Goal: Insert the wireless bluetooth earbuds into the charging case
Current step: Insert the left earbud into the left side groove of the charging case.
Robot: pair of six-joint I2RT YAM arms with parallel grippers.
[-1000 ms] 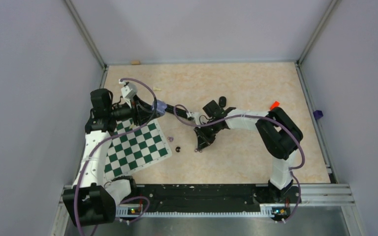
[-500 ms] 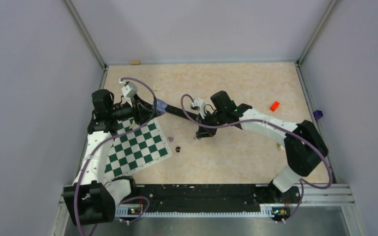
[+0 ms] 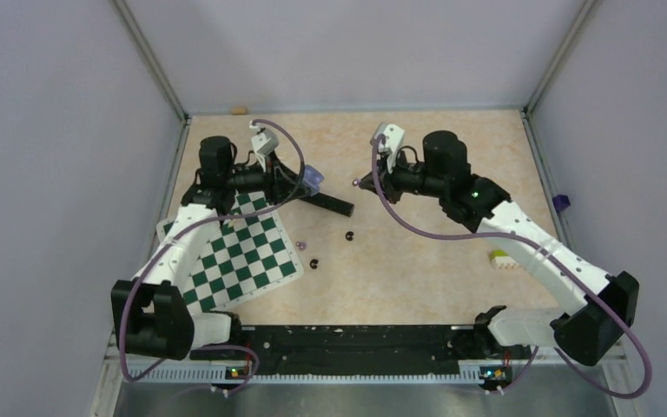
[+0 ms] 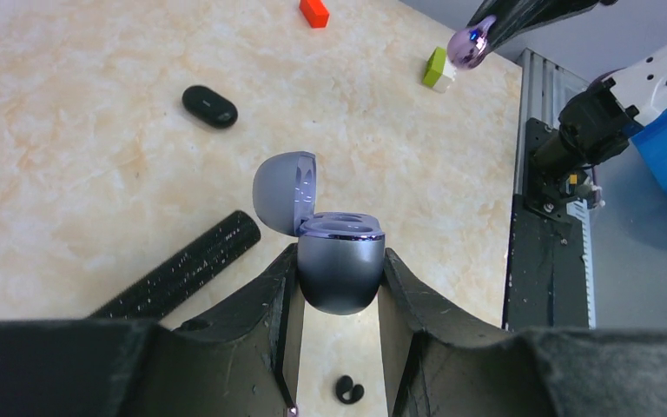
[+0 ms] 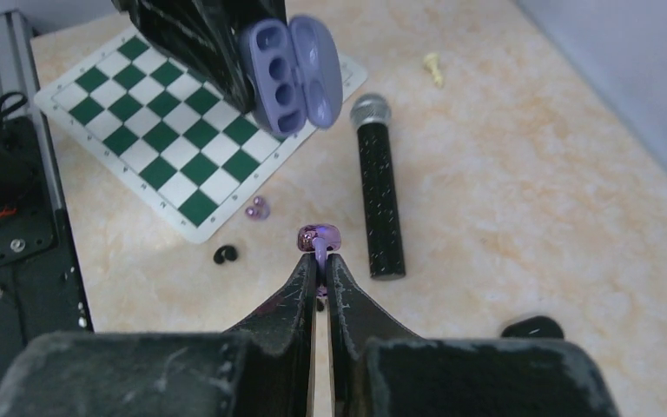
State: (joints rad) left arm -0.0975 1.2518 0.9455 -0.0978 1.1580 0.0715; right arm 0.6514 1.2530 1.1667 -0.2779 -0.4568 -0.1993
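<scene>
My left gripper [image 4: 339, 261] is shut on the pale purple charging case [image 4: 340, 269], held off the table with its lid open and its sockets showing [image 5: 291, 74]. My right gripper [image 5: 321, 261] is shut on a pale purple earbud [image 5: 319, 237], pinched by its stem and held in the air a little to the right of the case [image 3: 311, 178]. A second purple earbud [image 5: 257, 208] lies by the chessboard's corner. Two black earbuds [image 3: 348, 235] [image 3: 314, 262] lie on the table below both grippers.
A black microphone [image 5: 380, 191] lies under the case, beside the green-and-white chessboard [image 3: 234, 256]. A black oval case [image 4: 209, 106], a red block [image 4: 313, 11] and a green-and-white brick [image 3: 501, 258] lie to the right. A cream chess piece [image 5: 433, 69] lies at the back.
The right gripper has risen from the table and swung toward the back with the purple earbud. The left gripper has moved the open case to the right.
</scene>
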